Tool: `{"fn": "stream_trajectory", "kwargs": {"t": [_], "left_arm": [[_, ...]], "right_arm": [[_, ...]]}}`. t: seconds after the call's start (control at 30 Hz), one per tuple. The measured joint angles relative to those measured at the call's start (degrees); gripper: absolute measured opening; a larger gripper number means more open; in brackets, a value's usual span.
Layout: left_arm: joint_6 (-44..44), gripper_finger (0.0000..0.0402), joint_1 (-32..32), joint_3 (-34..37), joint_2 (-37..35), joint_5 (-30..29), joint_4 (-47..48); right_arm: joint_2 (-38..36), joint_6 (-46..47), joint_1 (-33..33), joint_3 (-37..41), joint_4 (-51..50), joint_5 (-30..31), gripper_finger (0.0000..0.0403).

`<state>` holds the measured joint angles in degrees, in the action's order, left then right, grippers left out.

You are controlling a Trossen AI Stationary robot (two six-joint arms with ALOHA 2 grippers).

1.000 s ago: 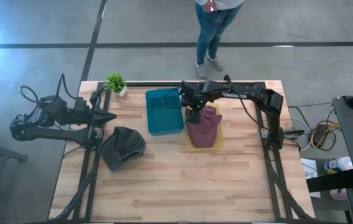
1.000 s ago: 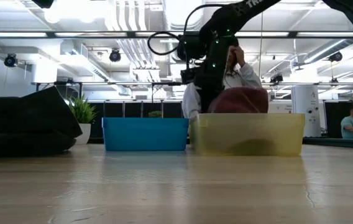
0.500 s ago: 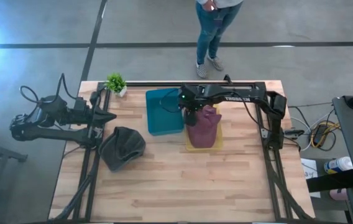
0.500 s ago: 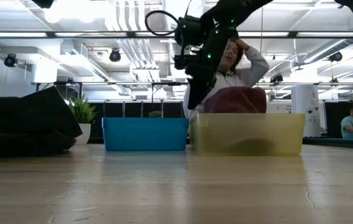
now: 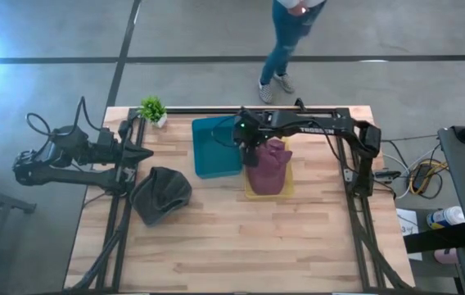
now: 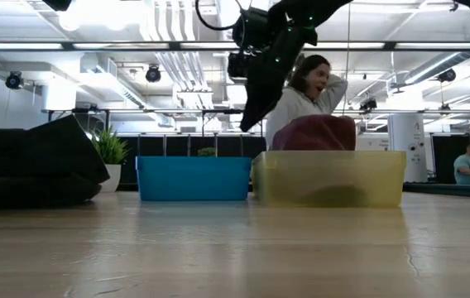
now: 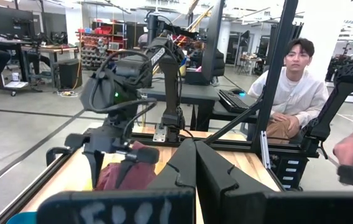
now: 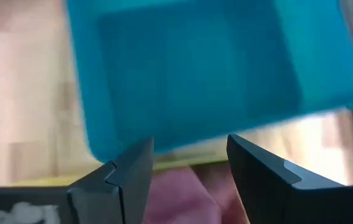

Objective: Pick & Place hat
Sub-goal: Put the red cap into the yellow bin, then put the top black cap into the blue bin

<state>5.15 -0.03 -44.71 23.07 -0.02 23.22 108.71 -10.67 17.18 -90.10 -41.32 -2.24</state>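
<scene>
A maroon hat (image 5: pixel 268 164) sits crumpled inside the yellow bin (image 5: pixel 288 185), its top rising above the rim (image 6: pixel 314 132). My right gripper (image 5: pixel 249 149) hangs open above the hat's left side, next to the blue bin (image 5: pixel 214 147). In the low view my right gripper (image 6: pixel 247 118) is clear of the hat. The right wrist view shows the hat (image 8: pixel 183 199) and the blue bin (image 8: pixel 207 68) past the spread fingers (image 8: pixel 189 146). A dark grey hat (image 5: pixel 163 195) lies on the table near my left gripper (image 5: pixel 146 153), which waits shut (image 7: pixel 195 155) at the left edge.
A small potted plant (image 5: pixel 153 109) stands at the far left corner. A person (image 5: pixel 286 37) stands beyond the far edge. The arms' black frame rails (image 5: pixel 355 176) run along both sides. Bare wood (image 5: pixel 241 246) fills the near half of the table.
My right gripper has risen from the maroon hat and swung toward the table's left, over the gap by the blue bin, tipping as it went. The hat has stayed in the yellow bin. The person behind the table has leaned a little to the right.
</scene>
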Motion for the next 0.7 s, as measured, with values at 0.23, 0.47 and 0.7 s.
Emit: {"fn": "stream_trajectory", "kwargs": {"t": [0.23,0.47,0.7], "left_arm": [[0.02,0.0,0.0,-0.02,0.0,0.01,0.0],[0.02,0.0,0.0,-0.02,0.0,0.0,0.0],[0.01,0.0,0.0,-0.02,0.0,0.01,0.0]], "right_arm": [[0.09,-4.8,-3.69,-2.72,2.07,-2.15,0.0199],[0.35,-16.99,-11.35,-3.9,11.26,-2.51,0.0199],[4.17,-13.06,-16.84,-5.5,17.12,-2.53,0.0199]]}}
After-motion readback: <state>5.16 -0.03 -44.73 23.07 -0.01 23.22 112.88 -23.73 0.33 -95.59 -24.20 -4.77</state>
